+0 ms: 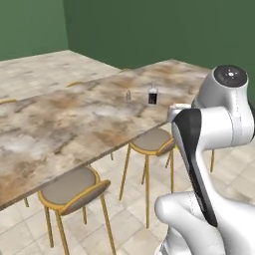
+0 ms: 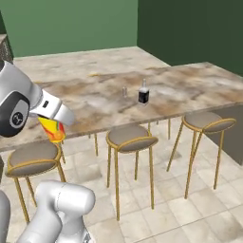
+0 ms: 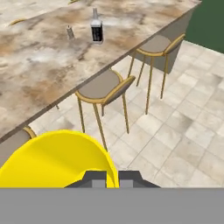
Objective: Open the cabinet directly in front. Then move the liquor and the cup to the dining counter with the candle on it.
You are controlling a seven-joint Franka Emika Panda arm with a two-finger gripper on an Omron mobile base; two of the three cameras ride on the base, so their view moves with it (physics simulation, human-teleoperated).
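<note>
The cup (image 3: pixel 57 159), a yellow tumbler, is seen close against the camera in the hand view, cut off by the bottom edge there, with the gripper (image 3: pixel 112 178) closed tight on its rim; in the right base view it is half hidden under the white wrist, held in the air short of the dining counter (image 2: pixel 95 102), above a stool (image 2: pixel 33 156). Further off, on the marble slab, the liquor (image 2: pixel 144 94) is stood upright just beside the candle (image 2: pixel 125 91), a stub too small to be made out in detail.
</note>
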